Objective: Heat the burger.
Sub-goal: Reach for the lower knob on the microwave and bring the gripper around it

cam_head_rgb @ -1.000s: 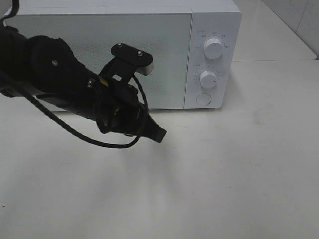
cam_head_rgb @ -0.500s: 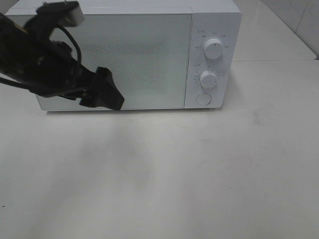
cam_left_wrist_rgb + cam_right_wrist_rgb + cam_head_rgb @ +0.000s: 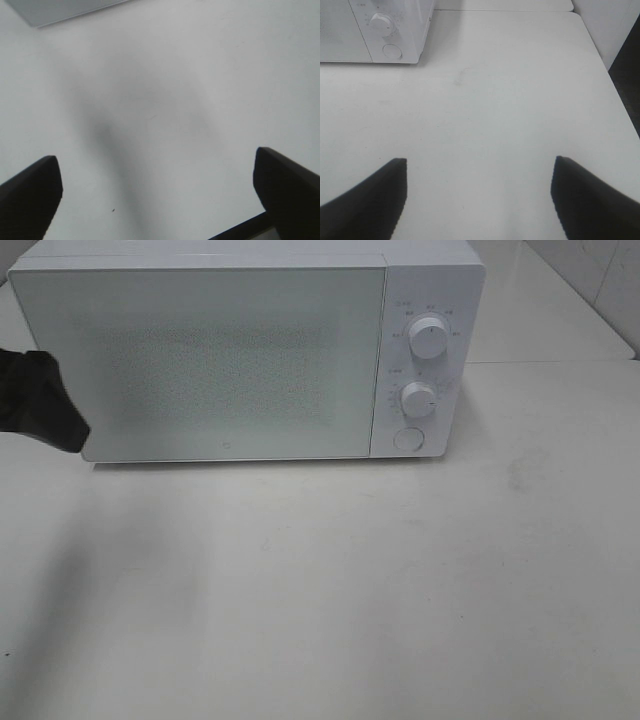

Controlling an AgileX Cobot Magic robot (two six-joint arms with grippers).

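One change: left claw [image 3: 156,161] now open, pulled back beside the microwave [image 3: 250,350].

You're looking at a white microwave [image 3: 430,280]. Its door [image 3: 220,360] is pale grey-green, and there's a fine speckled dot mesh across the pane. The knobs [image 3: 428,338] are white with dark pointer lines, and the button [image 3: 408,439] is white too. Your desk [image 3: 400,580] is off-white with faint grey smudges. Your left claw [image 3: 156,162] reads black, and your right claw [image 3: 479,165] is black as well.

Bright, even light; soft grey shadow [image 3: 115,140] on the white table [image 3: 240,60]; mild blur.
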